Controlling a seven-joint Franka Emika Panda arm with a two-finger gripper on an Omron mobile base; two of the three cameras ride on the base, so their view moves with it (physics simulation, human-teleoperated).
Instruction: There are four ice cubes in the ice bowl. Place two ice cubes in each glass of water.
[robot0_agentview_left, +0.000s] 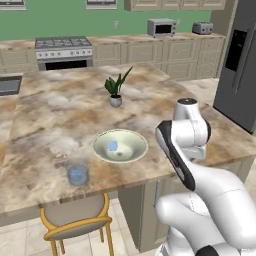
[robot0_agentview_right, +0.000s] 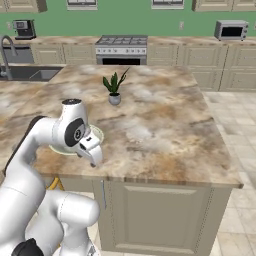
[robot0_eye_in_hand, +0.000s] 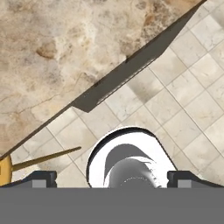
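Note:
The ice bowl (robot0_agentview_left: 136, 142), wide and pale green, sits on the marble island near its front edge. Light-blue ice cubes (robot0_agentview_left: 113, 145) lie in its middle; their number is hard to tell. One glass of water (robot0_agentview_left: 77, 173) stands left of the bowl at the counter's front edge. In the right base view my arm covers most of the bowl (robot0_agentview_right: 99, 134). My gripper (robot0_eye_in_hand: 113, 178) is open with nothing between its fingertips. It hangs right of the bowl over the island's front edge, looking down at the counter edge and the floor tiles.
A small potted plant (robot0_agentview_left: 116, 99) stands further back on the island (robot0_agentview_left: 60, 115). A yellow chair (robot0_agentview_left: 75, 219) is tucked under the front edge below the glass. A sink (robot0_agentview_right: 30, 73) lies at the far left, and a stove (robot0_agentview_left: 63, 51) and a fridge (robot0_agentview_left: 240, 65) beyond.

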